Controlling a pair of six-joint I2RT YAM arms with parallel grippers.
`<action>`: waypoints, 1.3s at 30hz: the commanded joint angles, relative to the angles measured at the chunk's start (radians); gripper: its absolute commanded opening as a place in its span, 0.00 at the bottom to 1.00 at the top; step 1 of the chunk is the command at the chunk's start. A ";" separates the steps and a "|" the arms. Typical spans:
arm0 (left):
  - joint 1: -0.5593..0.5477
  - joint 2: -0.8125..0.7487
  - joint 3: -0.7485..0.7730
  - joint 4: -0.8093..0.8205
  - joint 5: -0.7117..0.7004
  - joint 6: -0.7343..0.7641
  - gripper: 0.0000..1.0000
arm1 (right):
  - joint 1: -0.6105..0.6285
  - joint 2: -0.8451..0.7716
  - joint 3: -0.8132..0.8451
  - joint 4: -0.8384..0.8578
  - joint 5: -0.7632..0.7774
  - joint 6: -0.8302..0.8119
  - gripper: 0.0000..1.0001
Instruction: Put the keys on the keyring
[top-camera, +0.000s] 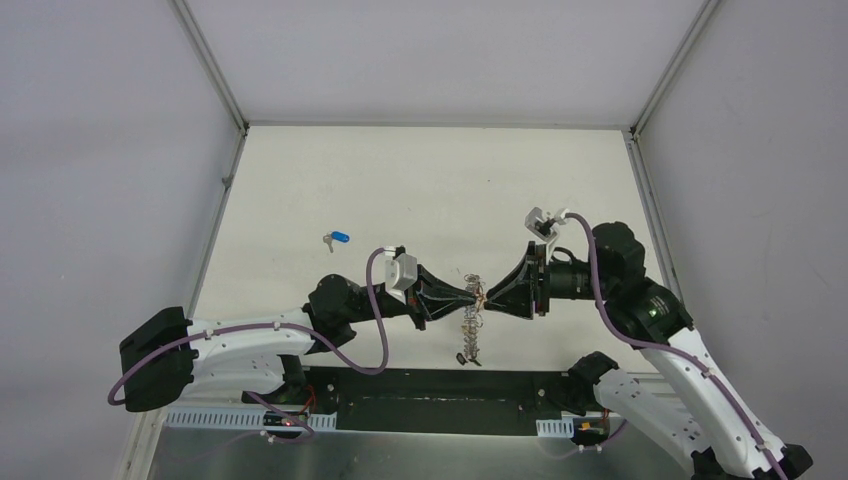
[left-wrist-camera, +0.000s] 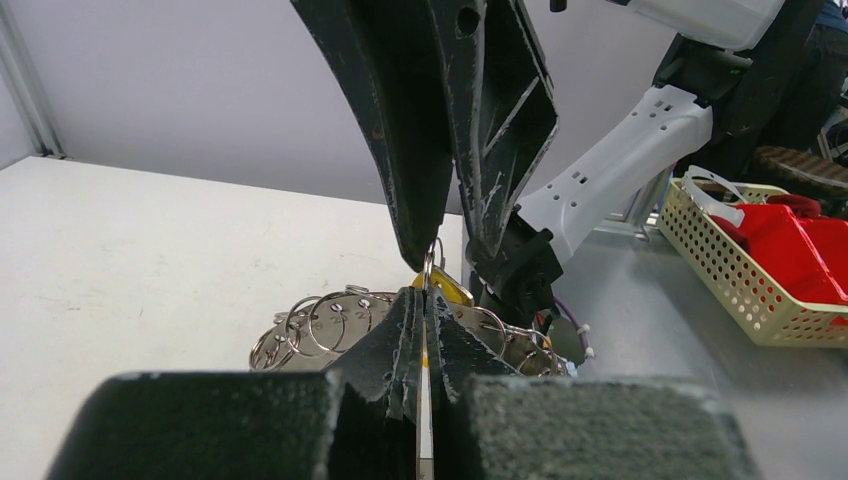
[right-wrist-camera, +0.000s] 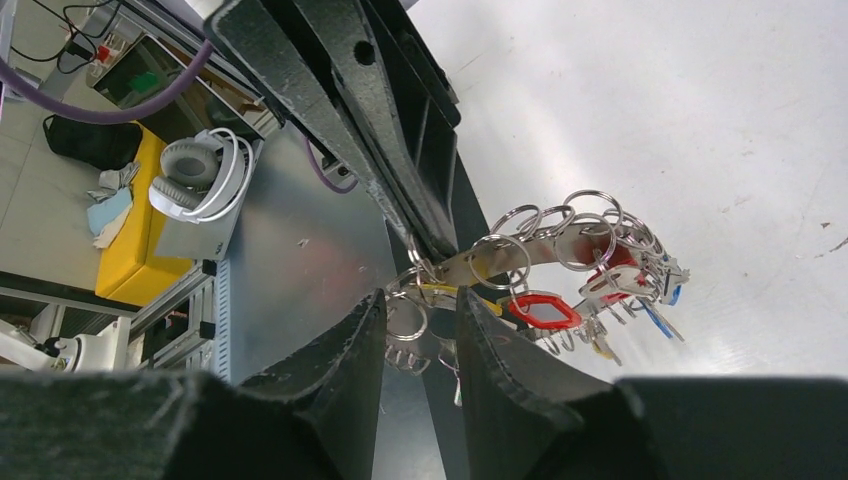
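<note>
Silvery keyring (top-camera: 472, 318) hangs mid-table, pinched between two grippers: left gripper (left-wrist-camera: 427, 300) clamped on it, right gripper (right-wrist-camera: 420, 300) slightly parted around it. One blue-tagged key (top-camera: 337, 238) lies far-left on the white table (top-camera: 430, 180).

left claw (left-wrist-camera: 424, 345) pinching keyring (left-wrist-camera: 330, 325) (tips closed)

We see a shiny silver metal keyring (right-wrist-camera: 560, 240) strung with glossy red, yellow and blue plastic-tagged keys (right-wrist-camera: 545, 310), matt black, rough-scuffed gripper fingers (left-wrist-camera: 400, 150), a matt off-white table top (top-camera: 430, 190), and a perforated cream plastic basket (left-wrist-camera: 740, 270).
</note>
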 joint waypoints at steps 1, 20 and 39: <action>-0.006 -0.031 0.014 0.088 -0.015 -0.014 0.00 | -0.007 0.016 0.034 -0.002 -0.012 -0.037 0.33; -0.005 -0.028 0.013 0.066 -0.018 -0.010 0.00 | -0.007 0.001 0.031 -0.044 0.004 -0.091 0.00; -0.005 -0.036 0.015 0.068 -0.004 -0.008 0.00 | -0.007 0.059 -0.030 -0.058 -0.044 -0.115 0.00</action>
